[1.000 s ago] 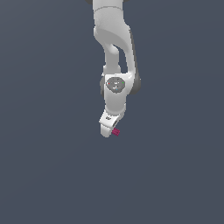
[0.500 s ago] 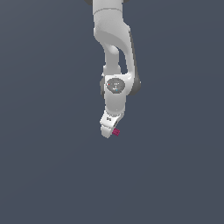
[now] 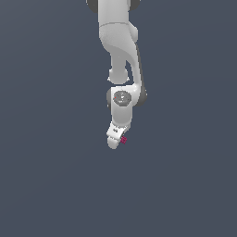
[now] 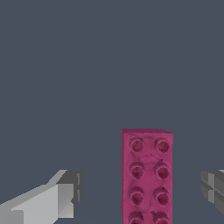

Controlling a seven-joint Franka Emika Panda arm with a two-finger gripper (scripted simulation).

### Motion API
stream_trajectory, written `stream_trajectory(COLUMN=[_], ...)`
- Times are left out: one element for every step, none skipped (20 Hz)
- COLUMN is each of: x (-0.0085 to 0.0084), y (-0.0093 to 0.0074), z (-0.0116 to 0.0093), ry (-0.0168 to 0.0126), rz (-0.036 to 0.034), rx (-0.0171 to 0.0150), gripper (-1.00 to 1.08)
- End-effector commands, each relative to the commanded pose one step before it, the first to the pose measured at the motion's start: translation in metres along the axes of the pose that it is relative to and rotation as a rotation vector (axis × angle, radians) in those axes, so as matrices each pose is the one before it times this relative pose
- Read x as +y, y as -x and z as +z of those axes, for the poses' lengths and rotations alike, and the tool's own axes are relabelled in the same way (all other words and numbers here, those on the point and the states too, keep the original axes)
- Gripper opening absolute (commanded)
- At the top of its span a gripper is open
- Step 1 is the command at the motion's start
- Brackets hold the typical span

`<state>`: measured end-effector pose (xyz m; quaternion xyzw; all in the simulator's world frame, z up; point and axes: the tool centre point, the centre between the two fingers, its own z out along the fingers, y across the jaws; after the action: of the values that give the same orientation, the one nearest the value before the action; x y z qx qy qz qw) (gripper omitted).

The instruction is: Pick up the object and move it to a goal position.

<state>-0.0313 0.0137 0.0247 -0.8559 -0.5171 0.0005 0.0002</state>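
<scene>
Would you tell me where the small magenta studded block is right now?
The magenta studded block lies between the open gripper's fingers; in the exterior view it peeks out at the gripper's right.

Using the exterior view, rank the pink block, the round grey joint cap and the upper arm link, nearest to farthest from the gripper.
1. Pink block: beside the gripper, on the exterior view's right.
2. Round grey joint cap: on the wrist, above the gripper.
3. Upper arm link: at the view's top.

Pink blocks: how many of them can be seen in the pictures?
1. The pink block lies on the grey floor between the two fingers of the open pincer, touching neither. In the exterior view it shows beside the pincer tip.
</scene>
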Motion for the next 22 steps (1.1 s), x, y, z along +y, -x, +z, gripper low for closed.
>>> stream_trajectory(x=[0.00035, 0.00022, 0.00021, 0.00016, 0.00006, 0.0, 0.0, 0.0, 0.0, 0.0, 0.0, 0.0, 0.0, 0.0, 0.0, 0.00007, 0.00005, 0.00016, 0.00027, 0.00038, 0.00049, 0.00061], y=[-0.00004, -0.00003, -0.00007, -0.00006, -0.00003, 0.0, 0.0, 0.0, 0.0, 0.0, 0.0, 0.0, 0.0, 0.0, 0.0, 0.00004, 0.00041, 0.00122, 0.00204, 0.00284, 0.00365, 0.00444], z=[0.0085, 0.00195, 0.00134, 0.00077, 0.00025, 0.0, 0.0, 0.0, 0.0, 0.0, 0.0, 0.0, 0.0, 0.0, 0.0, -0.00011, -0.00007, -0.00021, -0.00035, -0.00048, -0.00062, -0.00075], ry=[0.0008, 0.0, 0.0, 0.0, 0.0, 0.0, 0.0, 0.0, 0.0, 0.0, 0.0, 0.0, 0.0, 0.0, 0.0, 0.0, 0.0, 0.0, 0.0, 0.0, 0.0, 0.0], rz=[-0.00067, 0.0, 0.0, 0.0, 0.0, 0.0, 0.0, 0.0, 0.0, 0.0, 0.0, 0.0, 0.0, 0.0, 0.0, 0.0, 0.0, 0.0, 0.0, 0.0, 0.0, 0.0], rx=[0.00032, 0.0, 0.0, 0.0, 0.0, 0.0, 0.0, 0.0, 0.0, 0.0, 0.0, 0.0, 0.0, 0.0, 0.0, 0.0, 0.0, 0.0, 0.0, 0.0, 0.0, 0.0], gripper=[1.0, 1.0, 1.0, 1.0, 1.0, -1.0, -1.0, -1.0, -1.0, -1.0, -1.0, -1.0, -1.0, -1.0, -1.0, -1.0, -1.0, -1.0, -1.0, -1.0, -1.0, -1.0])
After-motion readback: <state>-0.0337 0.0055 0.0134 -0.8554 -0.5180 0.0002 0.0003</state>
